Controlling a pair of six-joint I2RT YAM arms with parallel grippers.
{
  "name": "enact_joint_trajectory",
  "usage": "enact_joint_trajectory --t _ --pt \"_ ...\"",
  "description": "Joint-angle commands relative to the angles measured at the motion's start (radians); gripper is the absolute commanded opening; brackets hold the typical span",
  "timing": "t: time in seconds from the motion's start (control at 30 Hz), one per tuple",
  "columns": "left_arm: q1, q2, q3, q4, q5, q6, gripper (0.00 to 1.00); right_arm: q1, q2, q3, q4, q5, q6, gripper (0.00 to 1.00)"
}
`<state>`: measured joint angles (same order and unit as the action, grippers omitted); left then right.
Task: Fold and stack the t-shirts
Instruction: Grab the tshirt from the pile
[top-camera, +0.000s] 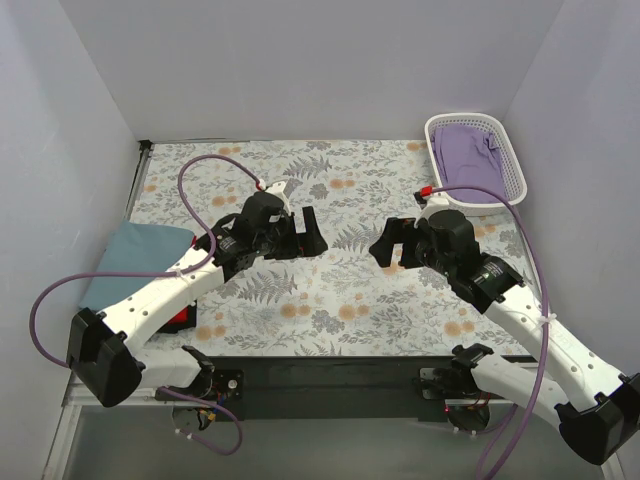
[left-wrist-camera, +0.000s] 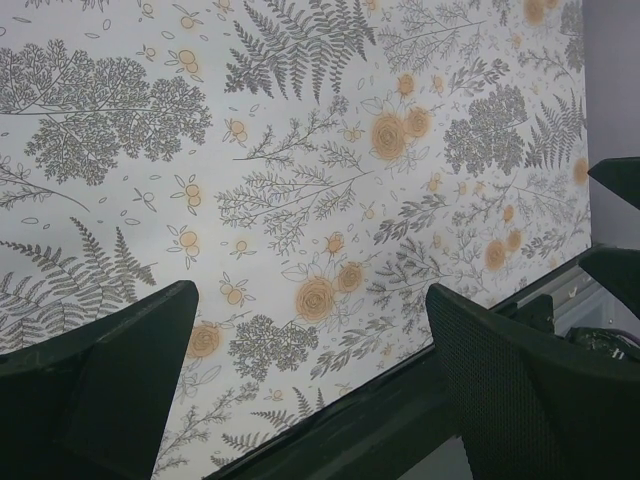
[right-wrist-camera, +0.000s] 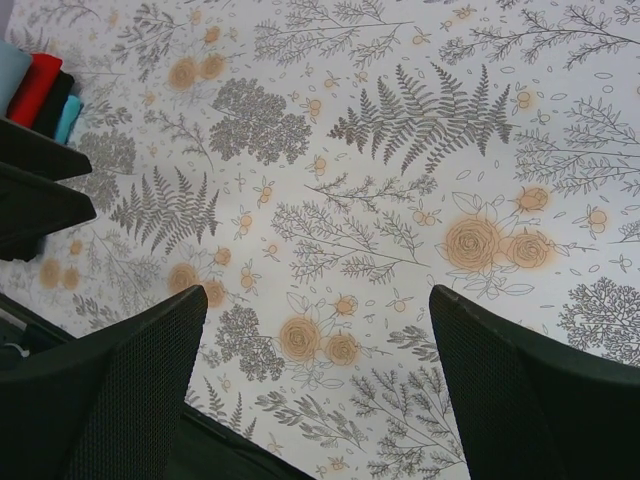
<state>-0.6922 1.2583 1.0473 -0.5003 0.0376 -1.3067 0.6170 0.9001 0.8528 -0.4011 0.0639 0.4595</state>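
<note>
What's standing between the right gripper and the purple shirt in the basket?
Only the wall of the white basket: the purple shirt lies inside it, so the open right gripper must reach over the rim. Nothing else visible lies between them.

loc | basket (top-camera: 512, 160): far-right corner of table cover (top-camera: 330, 300) | loose t-shirt (top-camera: 468, 155): in basket | folded t-shirt stack (top-camera: 135, 255): left edge, nearer half

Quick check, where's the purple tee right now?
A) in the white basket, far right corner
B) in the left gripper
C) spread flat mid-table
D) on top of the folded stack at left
A: the lilac-purple t-shirt lies inside the white mesh basket, while the left gripper and right gripper hang open and empty over the floral table cover.
</note>
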Motion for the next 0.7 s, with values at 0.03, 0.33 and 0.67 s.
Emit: enact_joint_trajectory --t 0.03,0.33,0.67 --pt "-0.003 -0.011 0.057 -0.007 0.021 0.012 0.98 0.003 0.002 0.020 0.016 0.065 -0.009 0.98" --pt "-0.004 0.000 0.117 -0.098 0.033 0.012 0.98 -0.054 0.247 0.293 -0.044 0.163 -0.074 0.98" --pt "-0.003 0.042 0.160 -0.118 0.062 0.046 0.98 -0.480 0.722 0.713 -0.021 0.197 -0.101 0.98"
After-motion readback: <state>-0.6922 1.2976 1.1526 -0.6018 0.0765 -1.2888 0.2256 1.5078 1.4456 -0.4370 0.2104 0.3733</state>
